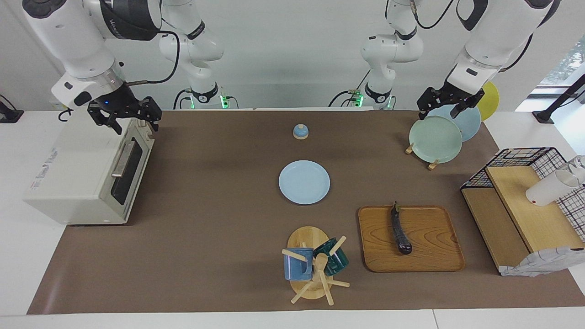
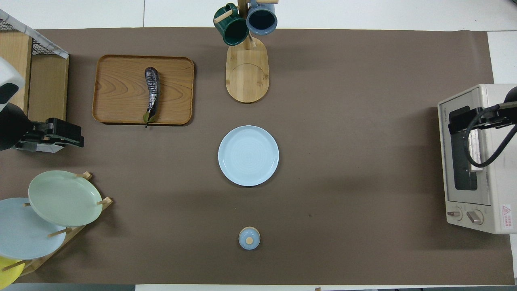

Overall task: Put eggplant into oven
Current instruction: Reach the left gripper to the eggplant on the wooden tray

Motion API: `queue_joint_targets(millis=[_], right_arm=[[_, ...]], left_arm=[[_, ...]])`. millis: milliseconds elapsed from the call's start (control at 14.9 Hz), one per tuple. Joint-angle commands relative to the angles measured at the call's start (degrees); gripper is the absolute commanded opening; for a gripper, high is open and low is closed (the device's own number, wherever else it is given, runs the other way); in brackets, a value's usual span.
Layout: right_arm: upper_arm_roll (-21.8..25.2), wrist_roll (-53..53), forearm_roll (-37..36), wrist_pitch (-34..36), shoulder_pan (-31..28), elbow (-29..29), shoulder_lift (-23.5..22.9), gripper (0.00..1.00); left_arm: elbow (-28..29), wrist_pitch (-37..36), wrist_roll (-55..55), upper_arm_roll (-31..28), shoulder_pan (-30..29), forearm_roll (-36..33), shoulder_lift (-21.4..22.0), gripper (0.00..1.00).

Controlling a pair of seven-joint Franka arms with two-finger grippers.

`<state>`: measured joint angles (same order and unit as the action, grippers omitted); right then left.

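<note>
Brown mat [image 1: 205, 219] over white table [image 1: 27, 274]; pale wall.

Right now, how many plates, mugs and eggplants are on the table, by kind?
Plates: 4 (flat blue, green, blue and yellow in the rack)
Mugs: 2 (blue, dark green)
Eggplant: 1
Total: 7
</note>
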<state>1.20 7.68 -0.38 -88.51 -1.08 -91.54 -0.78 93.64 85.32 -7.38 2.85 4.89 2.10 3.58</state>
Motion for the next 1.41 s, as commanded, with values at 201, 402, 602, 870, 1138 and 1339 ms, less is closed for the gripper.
queue_joint_targets(millis=[201, 402, 602, 870, 1138, 1339], right_arm=[[-0.1, -1.1, 1.0, -0.9, -0.2, 0.4, -0.4, 1.00], [-0.1, -0.9, 0.9, -0.9, -0.2, 0.4, -0.4, 1.00], [-0.1, -0.5, 0.0, -1.2, -0.2, 0.3, -0.3, 1.00], [-0.1, 1.9, 0.1, -3.1, -0.3, -2.4, 0.7, 0.36], [0.1, 2.0, -0.2, -13.0, -0.8, -14.2, 5.1, 0.00], [0.0, 1.9, -5.3, -19.7, -3.5, -20.9, 5.9, 0.00]], left_arm=[[0.9, 1.2, 0.3, 0.1, -0.5, 0.1, 1.0, 1.00], [1.4, 2.3, -0.4, 0.1, -0.5, 0.1, 1.0, 1.00], [1.7, 4.8, 0.3, 0.1, -0.6, 0.0, 1.0, 1.00], [1.3, 5.8, 0.6, 0.1, -0.5, 0.0, -0.7, 1.00], [0.5, 11.5, 2.4, 0.1, -0.3, 0.1, -6.5, 1.00], [-1.7, 15.6, 3.5, 0.2, -0.3, 0.0, -13.8, 1.00]])
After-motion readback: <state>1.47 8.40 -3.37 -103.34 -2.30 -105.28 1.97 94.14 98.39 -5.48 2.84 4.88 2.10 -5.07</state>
